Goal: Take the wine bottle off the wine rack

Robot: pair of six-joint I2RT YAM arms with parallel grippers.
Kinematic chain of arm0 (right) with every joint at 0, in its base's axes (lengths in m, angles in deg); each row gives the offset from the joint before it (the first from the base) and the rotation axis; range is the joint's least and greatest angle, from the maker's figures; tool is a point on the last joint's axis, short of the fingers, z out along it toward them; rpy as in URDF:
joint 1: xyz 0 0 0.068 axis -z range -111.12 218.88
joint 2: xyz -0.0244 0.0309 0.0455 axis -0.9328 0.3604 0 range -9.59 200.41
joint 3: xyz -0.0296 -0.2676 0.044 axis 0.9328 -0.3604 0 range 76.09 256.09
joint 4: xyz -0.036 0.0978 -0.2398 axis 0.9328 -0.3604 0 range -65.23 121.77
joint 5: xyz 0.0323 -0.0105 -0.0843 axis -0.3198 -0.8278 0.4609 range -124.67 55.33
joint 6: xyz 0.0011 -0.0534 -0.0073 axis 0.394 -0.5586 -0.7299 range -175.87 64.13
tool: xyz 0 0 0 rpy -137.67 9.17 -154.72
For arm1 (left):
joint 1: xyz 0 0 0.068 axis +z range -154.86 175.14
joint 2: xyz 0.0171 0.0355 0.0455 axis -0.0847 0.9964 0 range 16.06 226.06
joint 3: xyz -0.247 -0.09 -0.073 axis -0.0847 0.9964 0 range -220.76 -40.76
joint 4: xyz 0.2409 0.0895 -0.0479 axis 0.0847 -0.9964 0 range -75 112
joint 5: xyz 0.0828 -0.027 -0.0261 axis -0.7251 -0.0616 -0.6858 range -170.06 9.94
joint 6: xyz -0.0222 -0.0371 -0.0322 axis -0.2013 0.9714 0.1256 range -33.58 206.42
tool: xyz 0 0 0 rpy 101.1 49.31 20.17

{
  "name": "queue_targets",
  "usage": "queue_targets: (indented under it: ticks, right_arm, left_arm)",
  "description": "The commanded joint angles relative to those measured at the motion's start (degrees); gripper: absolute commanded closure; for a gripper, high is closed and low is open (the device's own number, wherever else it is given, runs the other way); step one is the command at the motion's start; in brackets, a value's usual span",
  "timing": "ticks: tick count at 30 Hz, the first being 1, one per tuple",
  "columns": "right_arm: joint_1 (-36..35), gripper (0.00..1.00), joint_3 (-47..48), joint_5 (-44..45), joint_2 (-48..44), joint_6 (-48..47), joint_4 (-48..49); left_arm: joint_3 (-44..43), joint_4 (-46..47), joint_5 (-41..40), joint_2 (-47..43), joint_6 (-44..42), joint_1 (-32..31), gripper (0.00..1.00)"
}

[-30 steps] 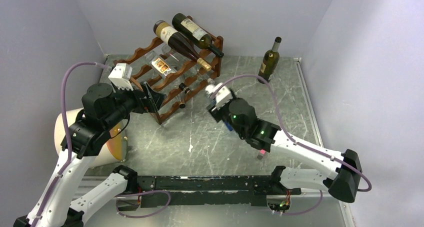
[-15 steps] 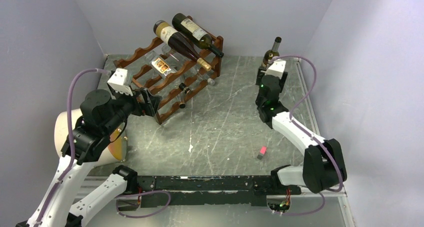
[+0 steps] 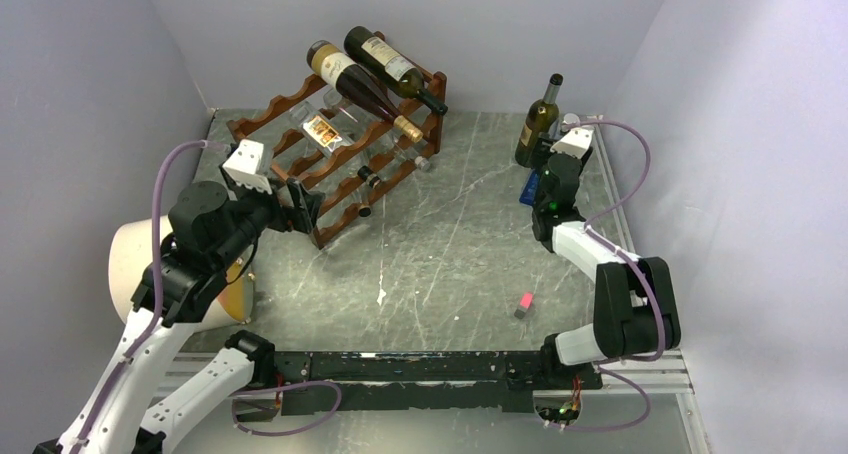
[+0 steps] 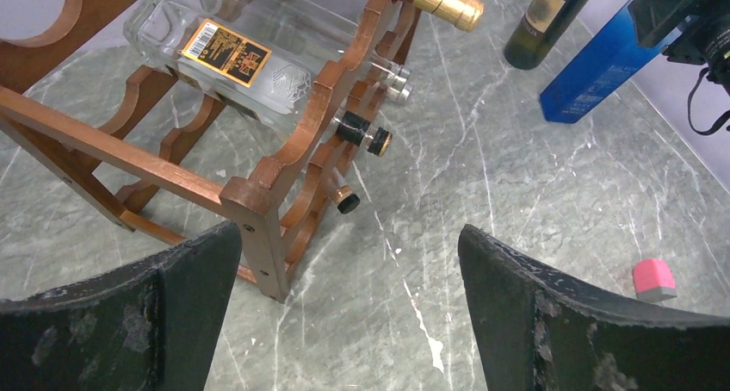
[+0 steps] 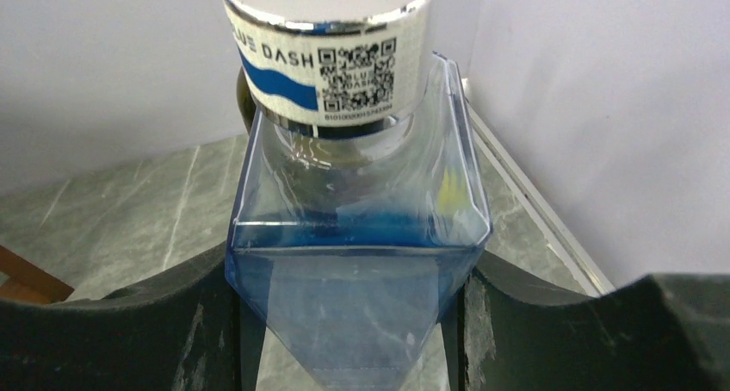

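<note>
Right wrist — blue bottle point(image 5: 357, 236) clamped in right hand point(image 5: 349, 339), cap outward.

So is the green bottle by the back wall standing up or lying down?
Standing up. The green bottle rests on its base on the table, neck pointing up.

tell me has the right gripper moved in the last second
Yes. The right gripper swung from beside the wine rack to the far right, next to the standing green bottle, gripping the blue bottle.
</note>
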Motion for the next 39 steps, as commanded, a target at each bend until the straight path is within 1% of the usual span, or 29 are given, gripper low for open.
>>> queue_targets:
  ticks: [1,7,10,14,22,25,26,28,32,34,35,36,38,39]
  right_arm:
    - [1.8,1.00,3.1,-3.4,1.1,-0.6,13.0]
    - [3.2,1.00,4.1,-7.0,3.2,-2.6,13.7]
    - [3.5,1.00,6.5,-8.5,5.0,-3.9,9.8]
    - [3.6,1.00,9.3,-3.8,6.4,-2.1,4.2]
    - [3.7,1.00,9.7,-2.5,4.8,-1.5,0.2]
    - [3.8,1.00,10.0,-3.4,4.9,-0.3,-1.4]
    - [3.8,0.95,10.0,-3.9,4.8,0.0,-1.8]
    - [3.8,0.81,9.7,-4.8,4.4,0.3,-2.0]
    - [3.7,0.60,9.6,-6.0,3.4,-0.2,-2.7]
    - [3.8,0.45,10.1,-6.4,2.8,0.0,-4.2]
    - [3.7,0.35,10.7,-6.9,2.3,0.4,-5.9]
    - [3.7,0.22,11.4,-7.4,1.4,0.8,-7.8]
    - [3.7,0.03,12.3,-9.1,-1.2,1.4,-11.9]
    - [3.6,0.01,12.5,-9.6,-3.0,2.2,-14.6]
  left_arm:
    - [1.2,4.1,-0.9,1.1,-1.3,-0.3,0.01]
    - [2.5,6.5,-0.1,2.3,-0.9,-0.3,0.01]
    - [2.8,6.2,-0.7,2.7,-1.4,-0.3,0.01]
    - [3.9,6.8,-1.7,1.0,-1.4,-0.3,0.01]
    - [7.3,8.2,-2.6,-1.5,-1.1,-0.3,0.01]
    - [8.6,9.5,-2.2,-2.4,-1.2,-0.3,0.01]
    - [8.9,9.8,-2.2,-2.8,-1.3,-0.3,0.00]
    - [10.0,10.3,-2.3,-3.5,-1.4,-0.3,0.00]
    - [11.4,11.2,-2.6,-5.1,-1.1,-0.2,0.01]
    - [11.7,11.5,-3.1,-5.7,-1.2,-0.1,0.02]
    - [11.9,11.8,-3.4,-5.8,-1.2,-0.1,0.02]
    - [12.0,12.0,-3.7,-5.9,-1.2,0.0,0.02]
    - [12.2,11.9,-3.8,-5.8,-1.1,0.3,0.02]
    - [12.2,11.9,-3.6,-5.8,-1.1,0.4,0.02]
